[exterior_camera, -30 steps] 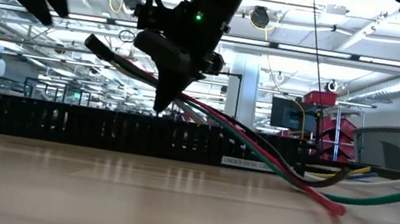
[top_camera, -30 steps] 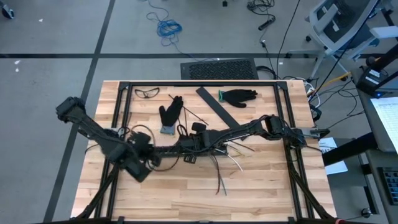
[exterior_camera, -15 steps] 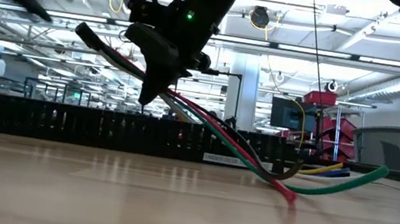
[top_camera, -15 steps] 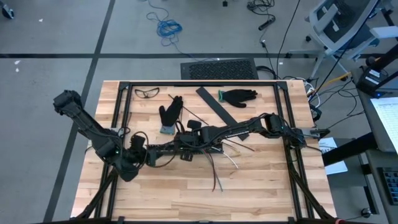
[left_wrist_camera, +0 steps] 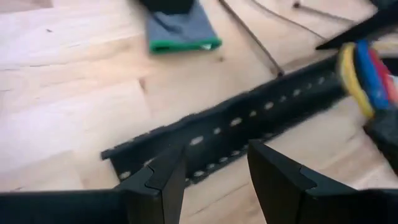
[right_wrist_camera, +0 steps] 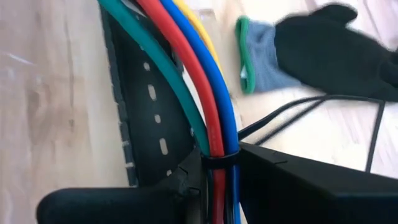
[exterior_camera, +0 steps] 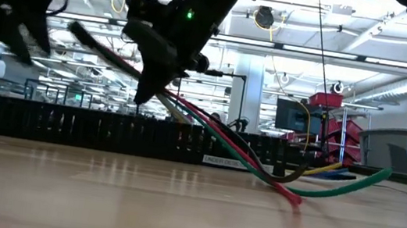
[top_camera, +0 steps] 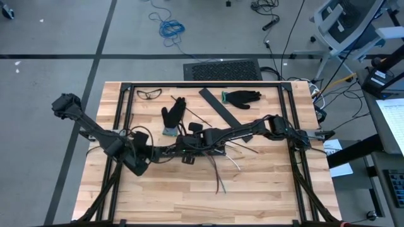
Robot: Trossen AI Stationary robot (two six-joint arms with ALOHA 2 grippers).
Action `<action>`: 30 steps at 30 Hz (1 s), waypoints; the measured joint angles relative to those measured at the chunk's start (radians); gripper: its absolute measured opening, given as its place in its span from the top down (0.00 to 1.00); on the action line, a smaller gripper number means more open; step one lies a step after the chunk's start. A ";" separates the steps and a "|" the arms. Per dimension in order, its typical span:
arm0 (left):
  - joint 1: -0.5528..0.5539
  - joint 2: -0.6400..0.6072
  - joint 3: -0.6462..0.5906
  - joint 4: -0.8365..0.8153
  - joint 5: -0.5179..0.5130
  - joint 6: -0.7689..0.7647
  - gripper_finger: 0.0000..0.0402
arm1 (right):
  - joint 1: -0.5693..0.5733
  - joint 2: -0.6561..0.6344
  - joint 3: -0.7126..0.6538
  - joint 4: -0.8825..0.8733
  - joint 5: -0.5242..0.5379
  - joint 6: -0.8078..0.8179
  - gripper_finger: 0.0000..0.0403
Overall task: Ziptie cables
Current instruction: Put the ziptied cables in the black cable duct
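The left gripper hangs with its fingers apart and holds nothing — just ahead of it lies the end of the black slotted strip. To its right, the right gripper is clamped on the cables — they run forward from its fingers above the strip, and a black glove lies beyond.

We see the cables, thin green, red, blue and yellow wires, bunched side by side and cinched by a thin black tie. At table centre their loose ends fan toward five o'clock, lifted at the bunched end.
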 joint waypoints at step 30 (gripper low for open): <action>0.036 0.169 0.025 0.185 0.272 0.452 0.59 | -0.017 -0.003 0.002 0.050 0.001 0.015 0.86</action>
